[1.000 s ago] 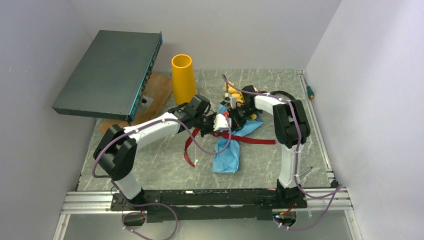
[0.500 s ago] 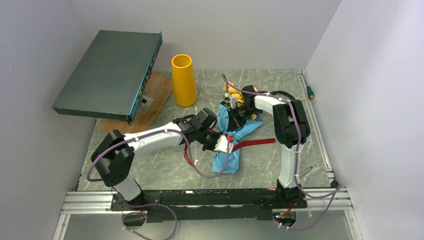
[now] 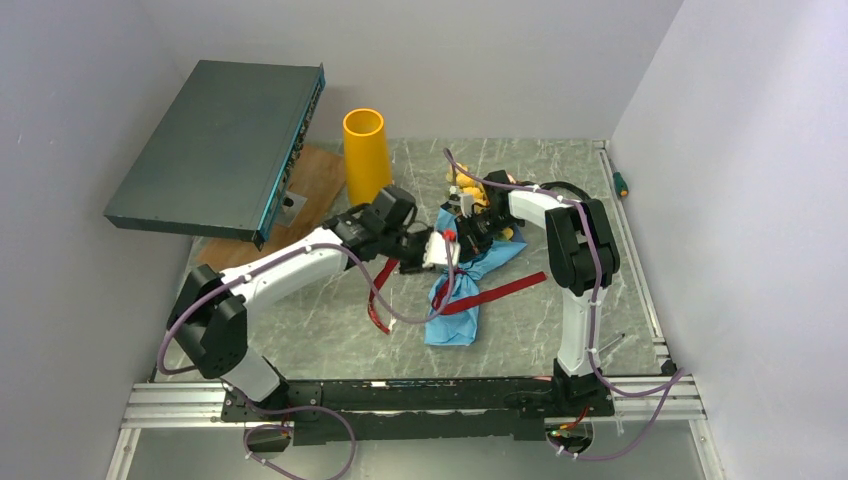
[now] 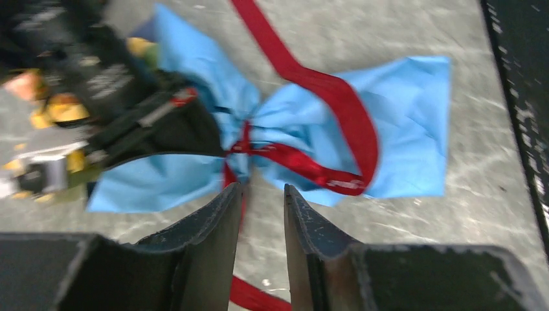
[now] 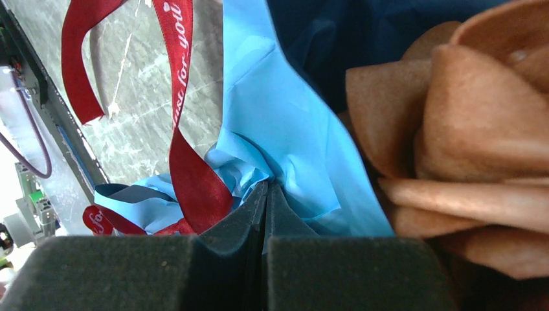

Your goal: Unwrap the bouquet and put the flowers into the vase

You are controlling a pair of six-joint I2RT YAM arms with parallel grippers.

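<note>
Bouquet (image 4: 291, 123) — right wrist view shows right pincer (image 5: 267, 188) pinching its paper (image 5: 291, 129); left pincer (image 4: 260, 191) narrowly parted, empty.

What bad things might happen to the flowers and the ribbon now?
The red ribbon is still knotted round the blue paper, and the left fingers stand open well above it: reaching down, they might pinch paper instead. The right fingers clamp only a fold of paper beside the flowers; a hard tug might tear it or drag them along. The vase stands just beyond the left arm, so a swing might topple it.
</note>
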